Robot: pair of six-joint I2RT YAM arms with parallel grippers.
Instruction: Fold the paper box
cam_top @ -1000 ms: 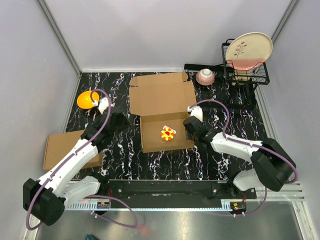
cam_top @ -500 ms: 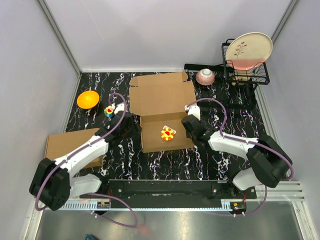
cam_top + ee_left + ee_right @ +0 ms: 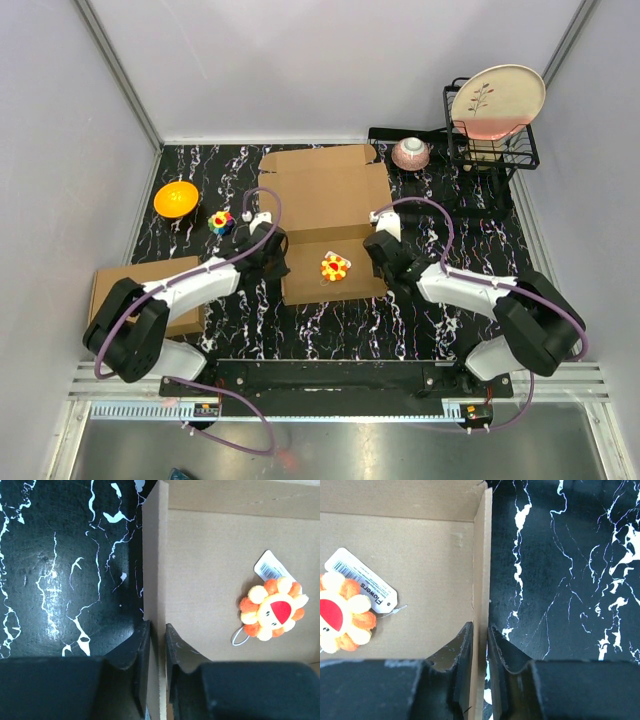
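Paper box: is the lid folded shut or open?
Open. The paper box has its lid spread open beyond the tray; the plush flower inside lies uncovered.

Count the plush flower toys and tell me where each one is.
2. One flower toy lies inside the paper box, on its floor; the second flower toy sits on the table, between the orange bowl and the box. Others may be hidden.

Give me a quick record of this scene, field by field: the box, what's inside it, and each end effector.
box: plain brown corrugated cardboard mailer box, lid open
inside: orange-and-yellow plush flower with paper tag
left end effector: closed on the box's left wall
right end effector: closed on the box's right wall
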